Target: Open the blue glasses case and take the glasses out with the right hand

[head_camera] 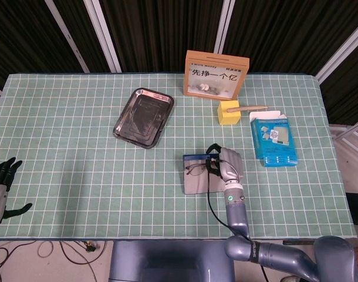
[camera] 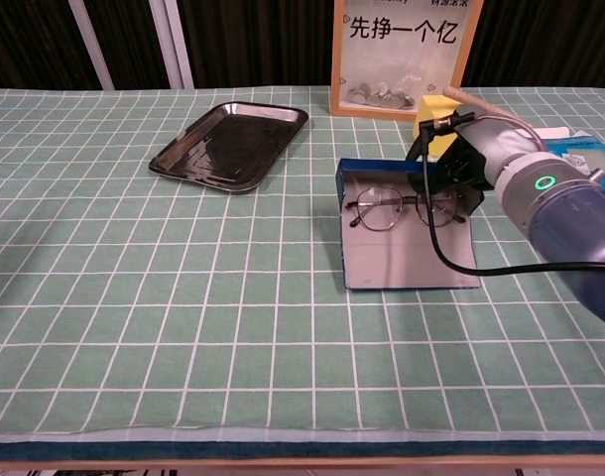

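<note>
The blue glasses case (camera: 407,243) is held open in my right hand above the tabletop, its grey lining up; thin-rimmed glasses (camera: 387,210) sit at its far end, lenses upright
</note>
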`<state>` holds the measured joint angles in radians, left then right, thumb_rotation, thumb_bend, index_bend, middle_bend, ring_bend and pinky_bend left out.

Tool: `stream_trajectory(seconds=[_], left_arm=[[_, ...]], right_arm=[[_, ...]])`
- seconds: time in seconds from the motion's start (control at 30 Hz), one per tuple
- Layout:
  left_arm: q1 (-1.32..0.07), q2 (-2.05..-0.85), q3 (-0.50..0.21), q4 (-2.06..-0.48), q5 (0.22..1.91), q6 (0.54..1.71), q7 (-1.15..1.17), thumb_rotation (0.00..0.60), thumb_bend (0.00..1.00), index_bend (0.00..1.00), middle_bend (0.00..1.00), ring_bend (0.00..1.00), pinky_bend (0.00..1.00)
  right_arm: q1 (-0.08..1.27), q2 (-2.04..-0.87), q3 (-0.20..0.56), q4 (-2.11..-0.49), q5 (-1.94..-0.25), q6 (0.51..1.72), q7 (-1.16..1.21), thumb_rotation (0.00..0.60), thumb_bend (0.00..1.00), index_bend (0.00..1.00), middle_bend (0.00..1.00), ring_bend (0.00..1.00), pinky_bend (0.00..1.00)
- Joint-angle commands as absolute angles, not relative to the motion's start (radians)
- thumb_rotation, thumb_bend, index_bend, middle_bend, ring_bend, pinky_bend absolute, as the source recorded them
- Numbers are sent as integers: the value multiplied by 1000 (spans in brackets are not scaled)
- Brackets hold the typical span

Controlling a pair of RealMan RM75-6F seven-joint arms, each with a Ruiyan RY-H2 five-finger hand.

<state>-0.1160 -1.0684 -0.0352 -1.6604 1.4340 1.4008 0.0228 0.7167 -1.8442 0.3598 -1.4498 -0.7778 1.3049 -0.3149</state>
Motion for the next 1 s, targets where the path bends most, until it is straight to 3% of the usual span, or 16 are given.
stream_trajectory(seconds=[0.03,1.0], left_arm=[[-116,-1069,-35,-1661,1434,1401,23,600,69,0,0,0,0],[-116,-1068,-35,-1663,1436,1402,23,600,69,0,0,0,0]], right_arm=[[710,-1851,361,-1439,-792,1305,-305,600,516,751,985,985,1000],[713,-1877,419,-1394,-799,1255,-376,600,515,751,985,985,1000]])
